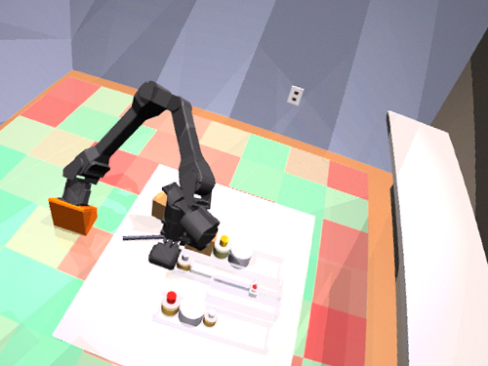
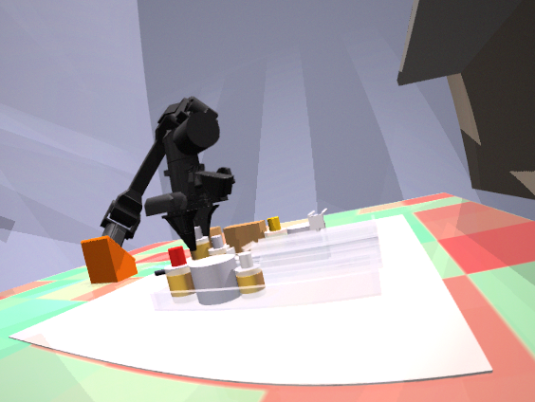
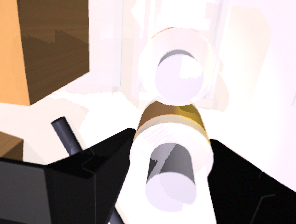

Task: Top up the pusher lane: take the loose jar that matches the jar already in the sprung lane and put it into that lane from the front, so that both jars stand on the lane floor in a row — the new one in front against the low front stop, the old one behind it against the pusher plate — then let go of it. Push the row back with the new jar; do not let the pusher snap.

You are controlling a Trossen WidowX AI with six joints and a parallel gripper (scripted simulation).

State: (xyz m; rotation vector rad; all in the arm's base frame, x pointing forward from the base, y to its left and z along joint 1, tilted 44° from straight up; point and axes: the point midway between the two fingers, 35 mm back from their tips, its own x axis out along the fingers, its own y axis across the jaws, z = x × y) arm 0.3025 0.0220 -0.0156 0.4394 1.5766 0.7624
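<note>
My gripper point(image 2: 198, 241) point(image 3: 170, 141) is shut on an amber jar point(image 2: 202, 248) point(image 3: 171, 131) with a white shoulder and grey cap. The held jar is upright, just in front of the sprung lane point(image 1: 231, 283), and looks a little higher than the jar in it. The arm hides it in the top view. The matching lane jar point(image 1: 184, 263) point(image 2: 217, 249) point(image 3: 150, 70) stands at the lane's front end. The two jars overlap in the wrist view; I cannot tell whether they touch. The front stop and pusher plate are not clearly visible.
A neighbouring lane holds a red-capped jar point(image 1: 170, 306) point(image 2: 179, 281), a grey-white tub point(image 1: 191, 313) point(image 2: 214, 281) and a small grey-capped jar point(image 1: 209, 319) point(image 2: 249, 281). Beyond stand a yellow-capped jar point(image 1: 222, 250), another tub point(image 1: 240, 256) and brown blocks point(image 1: 159, 206) point(image 3: 55, 50). A dark rod point(image 1: 141, 237) point(image 3: 65, 132) lies nearby.
</note>
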